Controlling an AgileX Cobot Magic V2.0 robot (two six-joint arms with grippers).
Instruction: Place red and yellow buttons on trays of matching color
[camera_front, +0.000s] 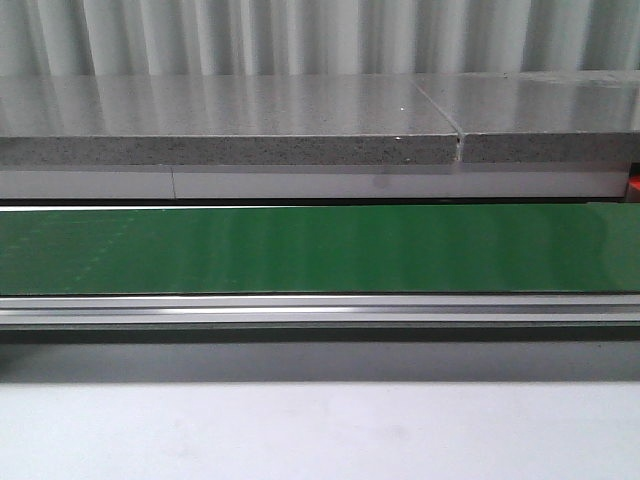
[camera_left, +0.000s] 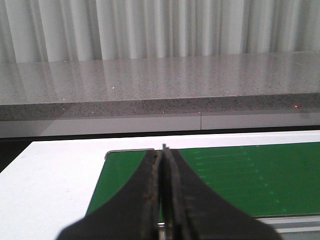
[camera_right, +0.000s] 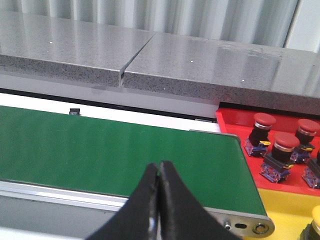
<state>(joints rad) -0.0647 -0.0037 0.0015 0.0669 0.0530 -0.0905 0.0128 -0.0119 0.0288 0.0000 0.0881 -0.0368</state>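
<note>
Three red buttons sit on the red tray (camera_right: 235, 120), seen only from the right wrist camera. One (camera_right: 261, 134) stands at the tray's belt-side edge, another (camera_right: 280, 156) just beside it toward the yellow tray, a third (camera_right: 303, 140) further from the belt. Each stands upright, long axis vertical, red cap up, black collar under it, blue block base on the tray floor. A dark piece of a fourth thing (camera_right: 316, 170) is cut off by the picture's edge; I cannot tell what it is.

The yellow tray (camera_right: 285, 212) adjoins the red tray. On it, at the picture's corner, shows a yellow cap (camera_right: 315, 216), mostly cropped, so its lean cannot be told.

Both trays lie past the belt's (camera_right: 110, 150) right end, beside its metal end roller (camera_right: 250, 227). In the front view, the belt (camera_front: 300, 248) runs from 9 to 3 o'clock, bare, with a sliver of red tray (camera_front: 634, 187) at 3 o'clock. A speckled grey counter (camera_front: 230, 125) lies behind the belt.

The right gripper (camera_right: 159, 172) hangs over the belt's near edge, fingers pressed together, grasping nothing. The left gripper (camera_left: 163, 160) hangs over the belt's left end, near a white surface (camera_left: 55, 170), likewise clenched and holding nothing.
</note>
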